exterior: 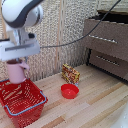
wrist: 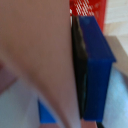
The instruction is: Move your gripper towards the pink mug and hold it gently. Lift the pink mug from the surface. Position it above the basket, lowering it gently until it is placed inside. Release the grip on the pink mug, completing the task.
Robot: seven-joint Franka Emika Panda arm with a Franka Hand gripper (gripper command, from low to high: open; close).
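**Mug in the air, hanging over the basket**

I've got the pink mug (exterior: 16,71) up off the surface (exterior: 95,102), pinched at its rim by the gripper (exterior: 18,61). The mug hangs upright and clear of everything, straight above the back part of the basket (exterior: 31,108), which sits at about 7 o'clock in the exterior view. I judge the lift is done and the lowering is the step in hand.

On the wrist view the pale pink wall of the mug (wrist: 35,55) fills most of the picture, and one dark blue finger (wrist: 95,65) lies flat against it. The other finger I can't really make out, only a scrap of blue low down. So the fingers are clamped on the mug wall, which is why it hangs straight rather than tipping. Red lattice of the basket (wrist: 87,7) shows just past the mug, so I'm lined up over it.

The red bowl (exterior: 69,90) sits at roughly 6 o'clock, well apart from the basket, with a patterned box (exterior: 70,74) just behind it. Neither is in my way.

Next I'd come down slowly; the mug looks close to the basket's back rim, so a clipped edge is the risk before I let go.
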